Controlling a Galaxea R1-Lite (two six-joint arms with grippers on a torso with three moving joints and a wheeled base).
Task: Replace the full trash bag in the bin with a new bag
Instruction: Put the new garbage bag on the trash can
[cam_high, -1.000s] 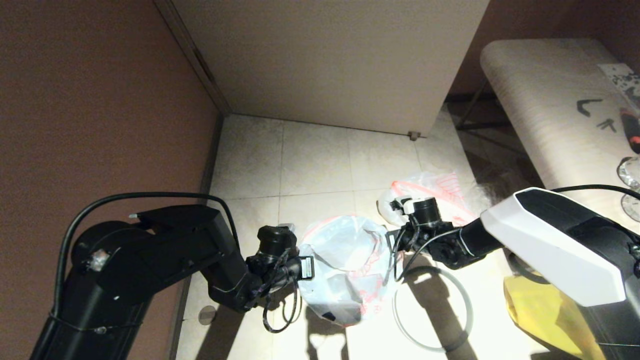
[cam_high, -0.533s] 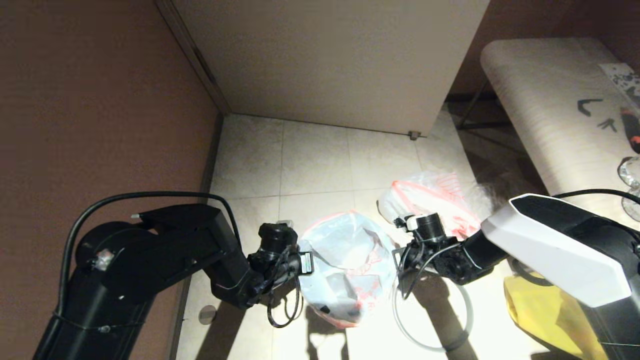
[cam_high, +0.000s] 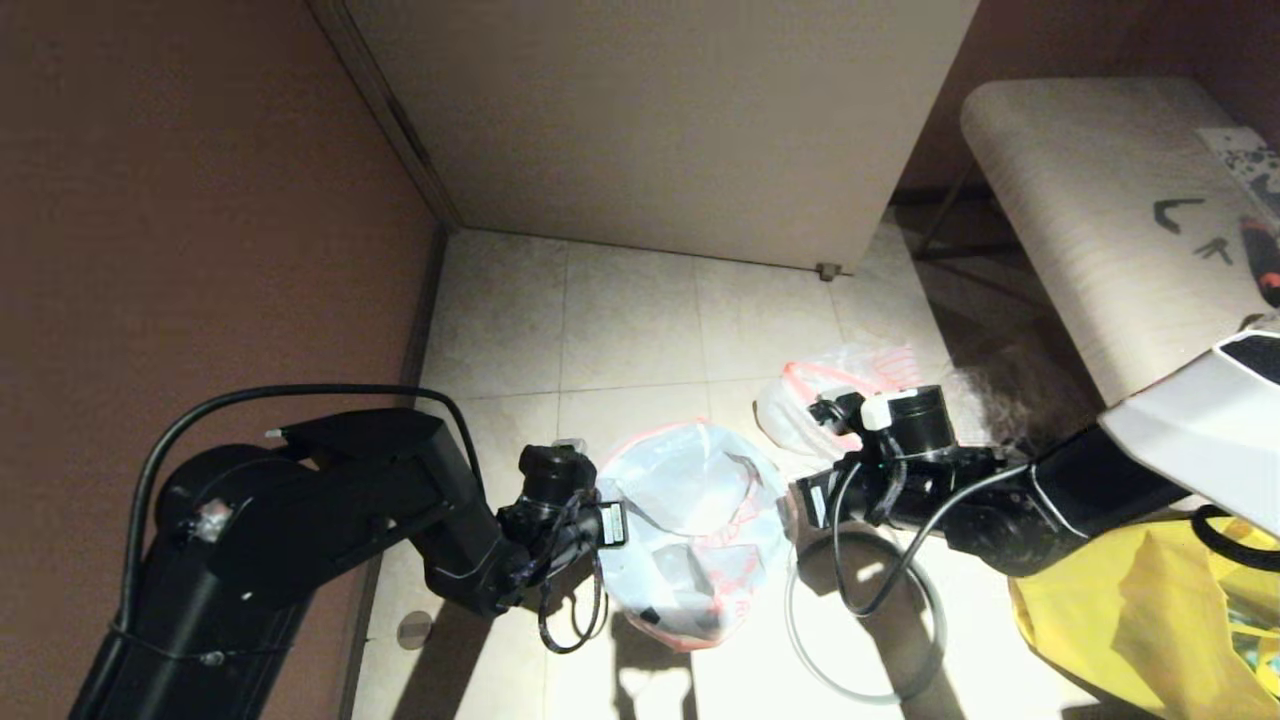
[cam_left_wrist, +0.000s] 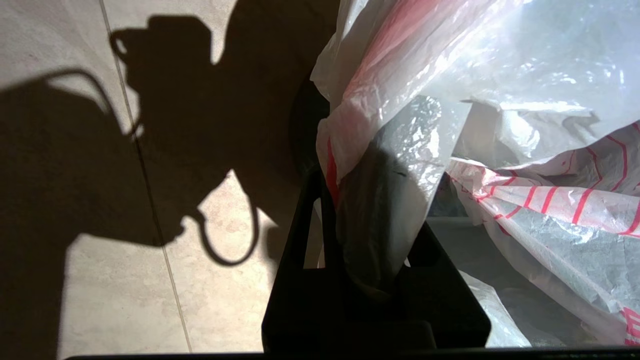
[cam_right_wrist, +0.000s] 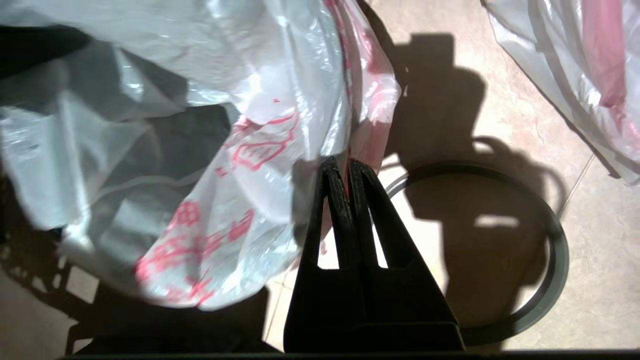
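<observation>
Floor (cam_high: 620, 310) of pale square tiles fills the head view. In the middle hangs the new bag (cam_high: 690, 530), a thin translucent white plastic bag with red edge strip and red print, spread open between the two arms. The left gripper (cam_high: 612, 524) is at the bag's left edge and the right gripper (cam_high: 808, 500) at its right edge. Behind the right gripper lies the full trash bag (cam_high: 850, 385), a bulky white plastic bag with red print, on the floor. A thin grey hoop (cam_high: 865, 618) lies flat on the tiles just beside the new bag, under the right arm. A yellow plastic bag (cam_high: 1120, 610) sits at the right, and a pale counter (cam_high: 1080, 200) stands further back on the right.

In the left wrist view, the left gripper (cam_left_wrist: 372, 200) has its black fingers (cam_left_wrist: 307, 210) closed on a bunch of the new bag's (cam_left_wrist: 450, 75) edge, with plastic wrapped over one finger.

In the right wrist view, the right gripper (cam_right_wrist: 346, 172) has its fingers (cam_right_wrist: 362, 185) pressed together, pinching the red edge of the new bag (cam_right_wrist: 240, 125). The grey hoop (cam_right_wrist: 555, 260) lies on the floor beyond, and part of the full trash bag (cam_right_wrist: 575, 60) shows in one corner.
</observation>
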